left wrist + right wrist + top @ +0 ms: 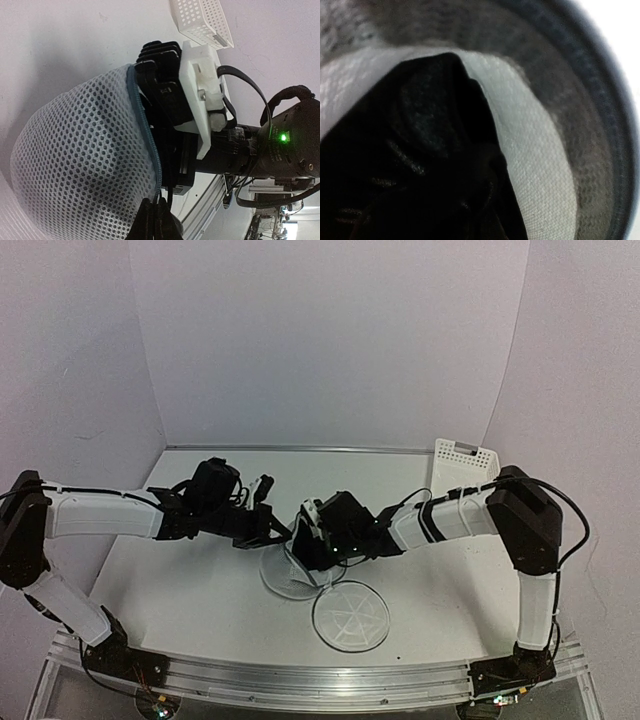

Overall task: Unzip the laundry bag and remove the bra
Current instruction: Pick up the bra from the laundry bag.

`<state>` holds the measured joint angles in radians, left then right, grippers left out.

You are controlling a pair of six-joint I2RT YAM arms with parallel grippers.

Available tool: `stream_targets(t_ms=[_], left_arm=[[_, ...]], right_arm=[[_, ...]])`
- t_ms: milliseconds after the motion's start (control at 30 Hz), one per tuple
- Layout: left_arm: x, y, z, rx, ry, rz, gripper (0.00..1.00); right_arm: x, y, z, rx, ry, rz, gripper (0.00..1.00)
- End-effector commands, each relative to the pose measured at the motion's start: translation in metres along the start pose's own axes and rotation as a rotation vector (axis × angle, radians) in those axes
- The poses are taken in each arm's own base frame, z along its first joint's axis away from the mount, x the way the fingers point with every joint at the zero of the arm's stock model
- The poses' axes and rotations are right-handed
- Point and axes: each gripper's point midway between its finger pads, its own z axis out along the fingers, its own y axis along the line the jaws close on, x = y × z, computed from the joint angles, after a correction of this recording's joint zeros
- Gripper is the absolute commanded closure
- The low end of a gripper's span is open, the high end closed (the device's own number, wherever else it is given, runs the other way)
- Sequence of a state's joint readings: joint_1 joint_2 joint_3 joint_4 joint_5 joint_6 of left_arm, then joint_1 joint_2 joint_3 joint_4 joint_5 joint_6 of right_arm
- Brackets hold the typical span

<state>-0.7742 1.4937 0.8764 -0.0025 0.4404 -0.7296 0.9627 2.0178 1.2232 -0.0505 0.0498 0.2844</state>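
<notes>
your laundry bag [287, 575] sits near the middle of the table [180, 590], a touch toward 6 o'clock, between the two arms. its round spoke-seamed lid [350, 616] lies flat on the table at 5 o'clock from the bag, right beside it. from above you cannot tell whether the two are joined.

your left gripper [156, 221] comes in from 9 o'clock and is clenched on the bag's dark rim [145, 125]. in the left wrist view the zip edge runs straight down into its closed fingers, and the mesh bulges out on their 9 o'clock side.

your right gripper [310, 540] comes in from 3 o'clock with its head pushed into the bag's open mouth, jaws clenched. the right wrist view is mostly filled by the bra [410, 170], black and creased, toward 7 o'clock of the picture. white mesh curves round it from 12 to 5 o'clock, with the dark rim beyond. the fingers don't stand out against the black cloth, so you cannot tell whether they have it pinched. the bra is inside the bag.

the white slotted basket [466, 460] stands at the table's 2 o'clock corner, well apart from the bag.
</notes>
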Motion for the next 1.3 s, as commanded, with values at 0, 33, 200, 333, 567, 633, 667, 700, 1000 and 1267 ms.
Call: stream_targets(t_ms=[0,33,200,333,567,633,667,700,1000,1267], left_arm=[[-0.007,0.005,-0.006,-0.042,-0.036,0.022,1.0],[-0.007,0.007,-0.006,-0.05,-0.039,0.022,1.0],[-0.01,0.017,-0.008,-0.088,-0.053,0.003,1.0],[-0.012,0.024,-0.01,-0.102,-0.058,-0.015,1.0],[-0.019,0.028,-0.014,-0.116,-0.083,-0.034,1.0],[-0.021,0.029,-0.016,-0.118,-0.092,-0.04,1.0],[-0.022,0.03,-0.017,-0.119,-0.095,-0.044,1.0],[-0.024,0.031,-0.018,-0.12,-0.099,-0.048,1.0],[-0.04,0.027,-0.022,-0.107,-0.129,-0.047,1.0],[-0.05,0.014,-0.019,-0.059,-0.105,-0.012,1.0]], right_arm=[[-0.019,0.005,-0.025,-0.016,-0.064,-0.016,1.0],[-0.022,0.006,-0.03,-0.024,-0.075,-0.018,1.0],[-0.041,0.012,-0.06,-0.054,-0.147,-0.028,1.0],[-0.05,0.015,-0.081,-0.072,-0.191,-0.035,1.0],[-0.054,0.014,-0.109,-0.08,-0.238,-0.045,1.0],[-0.053,0.014,-0.116,-0.085,-0.247,-0.049,1.0],[-0.053,0.014,-0.12,-0.09,-0.253,-0.051,1.0],[-0.058,0.016,-0.125,-0.1,-0.279,-0.051,1.0],[-0.054,0.035,-0.157,-0.224,-0.317,-0.119,1.0],[-0.048,0.051,-0.185,-0.339,-0.353,-0.162,1.0]])
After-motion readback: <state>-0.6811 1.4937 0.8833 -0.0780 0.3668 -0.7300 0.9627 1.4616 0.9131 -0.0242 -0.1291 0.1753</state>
